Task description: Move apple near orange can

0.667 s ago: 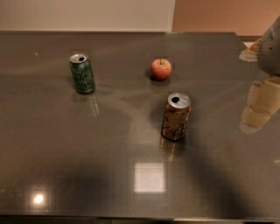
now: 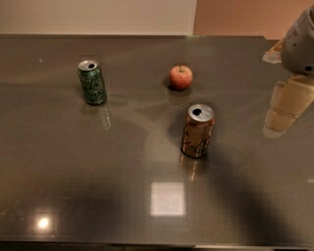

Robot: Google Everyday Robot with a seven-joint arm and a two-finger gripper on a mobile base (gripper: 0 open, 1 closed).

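A small red apple (image 2: 181, 77) with a yellowish patch sits on the dark table (image 2: 73, 162) at centre back. The orange can (image 2: 197, 131) stands upright in front of it, a short gap toward me, with its silver top open. My gripper (image 2: 287, 107) hangs at the right edge of the view, above the table, well to the right of both the apple and the orange can. It holds nothing that I can see.
A green can (image 2: 91, 82) stands upright at the left back, far from the apple. The table's far edge meets a pale wall (image 2: 98, 14). Bright light reflections lie on the table near the front.
My gripper has shifted slightly up and left in the view. The apple and both cans have not moved.
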